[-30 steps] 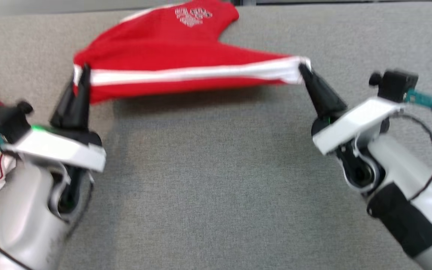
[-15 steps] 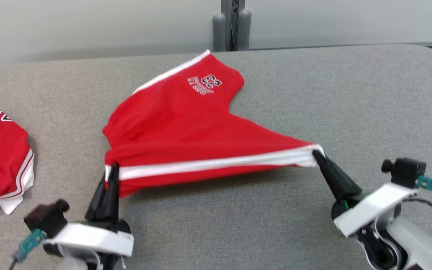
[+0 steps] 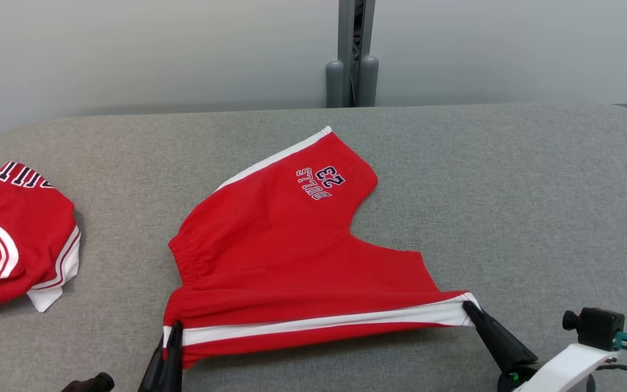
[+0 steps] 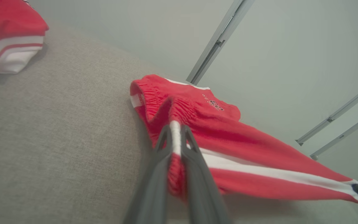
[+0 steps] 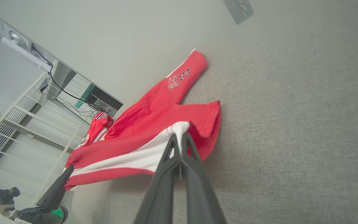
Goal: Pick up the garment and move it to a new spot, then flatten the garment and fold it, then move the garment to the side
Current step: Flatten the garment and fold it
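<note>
Grey padded table [image 3: 509,179] is spread across the frame, with a pale wall [image 3: 128,49] behind it. Left gripper [image 4: 175,132] is clamped shut on the red shorts [image 3: 281,245], and the elastic waistband [image 3: 183,261] is bunched between its fingers where the white side stripe [image 3: 319,321] begins. Right gripper [image 5: 179,137] is pinched tight on the other end of that stripe, at the leg hem. Between the two, the stripe is drawn taut and held just off the table, with a shadow thrown beneath it.

Outward from the grip, the rest of the shorts is draped onto the table beyond both grippers, away from the robot. The far leg [image 3: 324,169] is pointed toward the wall, its printed number upside down. So the long axis of the held edge is run straight across the robot's front, left to right, and the bulk of the shorts is laid on the far side of that line. Neither arm is favoured: each end is owned by the arm on its own side. The flattening step is judged to be in hand, with folding not yet begun. A second red garment [image 3: 14,239] is seen lying well apart at the table's left end.
</note>
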You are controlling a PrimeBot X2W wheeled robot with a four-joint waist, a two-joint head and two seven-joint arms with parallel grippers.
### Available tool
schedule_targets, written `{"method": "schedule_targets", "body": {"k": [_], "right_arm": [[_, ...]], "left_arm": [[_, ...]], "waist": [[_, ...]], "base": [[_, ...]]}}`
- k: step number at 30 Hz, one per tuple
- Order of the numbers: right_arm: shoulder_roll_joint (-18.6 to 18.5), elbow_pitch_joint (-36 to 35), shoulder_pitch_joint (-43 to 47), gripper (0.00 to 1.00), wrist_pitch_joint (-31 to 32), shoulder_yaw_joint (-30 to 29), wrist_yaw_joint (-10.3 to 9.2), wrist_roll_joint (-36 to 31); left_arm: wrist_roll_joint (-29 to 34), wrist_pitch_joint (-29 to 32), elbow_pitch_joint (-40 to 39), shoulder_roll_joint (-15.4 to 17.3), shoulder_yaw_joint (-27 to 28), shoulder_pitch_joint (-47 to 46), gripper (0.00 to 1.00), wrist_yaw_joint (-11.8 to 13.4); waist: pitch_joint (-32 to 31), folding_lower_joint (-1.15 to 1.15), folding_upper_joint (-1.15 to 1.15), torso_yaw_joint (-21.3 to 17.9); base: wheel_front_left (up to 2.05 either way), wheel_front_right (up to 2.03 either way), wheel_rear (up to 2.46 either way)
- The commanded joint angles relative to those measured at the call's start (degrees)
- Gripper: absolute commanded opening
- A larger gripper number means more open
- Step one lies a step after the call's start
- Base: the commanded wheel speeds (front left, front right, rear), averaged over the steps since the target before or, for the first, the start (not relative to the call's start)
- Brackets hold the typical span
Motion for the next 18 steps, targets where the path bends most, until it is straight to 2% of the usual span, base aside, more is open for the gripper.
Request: {"method": "schedule_targets", "body": {"k": [1,7,10,18], "right_arm": [[-0.36,0.35,0.31,0.00,0.17,-0.88,-0.01,-0.90],[1.16,1.23,-1.91,0.00,-0.07,-4.40,-0.01,-6.27],[3.40,1.27,-4.00,0.00,0.50,-5.86,-0.01,-7.79],[8.45,7.57,-15.71,0.00,2.78,-7.63,-0.01,-13.89]], "left_arm": [[0.12,-0.28,0.07,0.42,0.42,-0.04,0.00,0.05],[0.60,-0.28,0.04,0.54,-1.08,-2.52,0.00,0.06],[1.17,-0.27,-0.22,0.65,-1.54,-4.34,0.00,0.05],[1.23,-0.27,1.92,2.34,-1.39,-13.32,0.00,0.05]], "waist": [[0.07,0.00,0.00,0.17],[0.72,0.00,0.00,1.05],[1.05,0.00,0.00,1.37],[3.48,0.00,0.00,2.02]], "base": [[0.00,0.00,0.00],[0.00,0.00,0.00],[0.00,0.00,0.00],[0.00,0.00,0.00]]}}
